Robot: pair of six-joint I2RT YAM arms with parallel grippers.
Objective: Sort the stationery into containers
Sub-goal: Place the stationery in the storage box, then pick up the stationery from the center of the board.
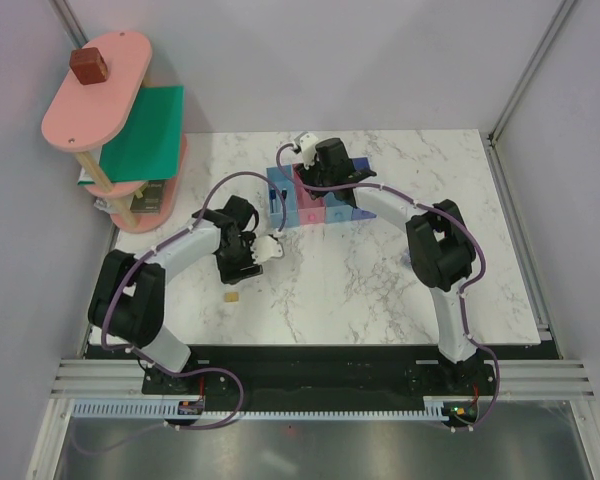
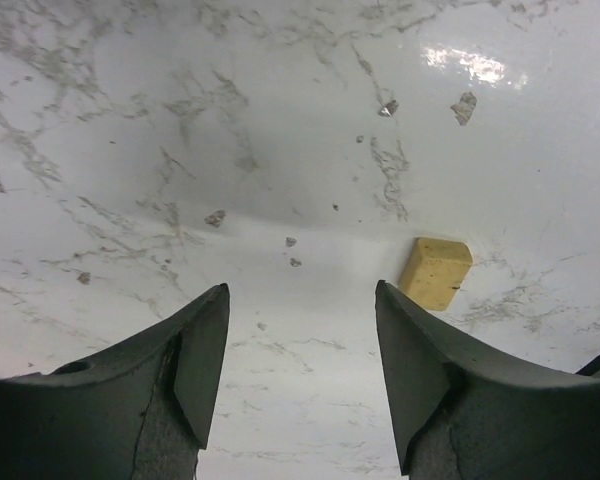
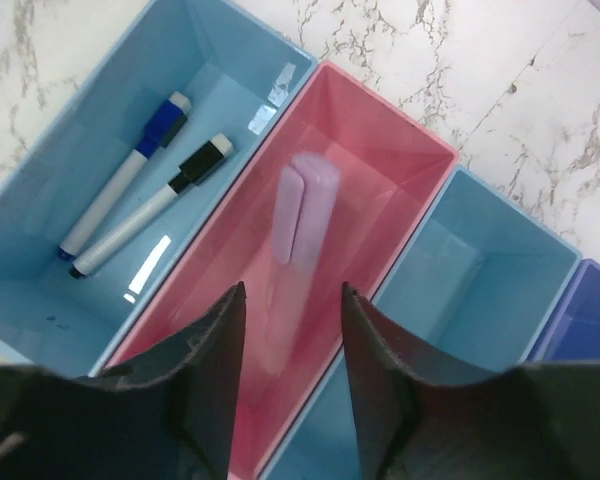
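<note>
Top view: a marble desk [image 1: 380, 290] with walls along its left, far and right edges. A tiered shelf [image 1: 115, 110] stands at the far left corner, with a brown cube [image 1: 88, 65] on top. The bins [image 1: 280, 190] sit at the far middle, with the right gripper [image 1: 315, 172] over them. The left gripper [image 1: 272, 247] hangs left of centre. The block [image 1: 233, 296] lies toward the near left, with bare marble all round it.

Left wrist view: the jaws are released, wide apart, with nothing between them. The block [image 2: 435, 272] lies just past the right finger, not touching it.

Right wrist view: the jaws are parted and grasp nothing. They are above the pink bin [image 3: 400, 150], where the bar [image 3: 302, 210] lies. Two markers [image 3: 130, 195] lie in the blue bin [image 3: 70, 130] beside it.
</note>
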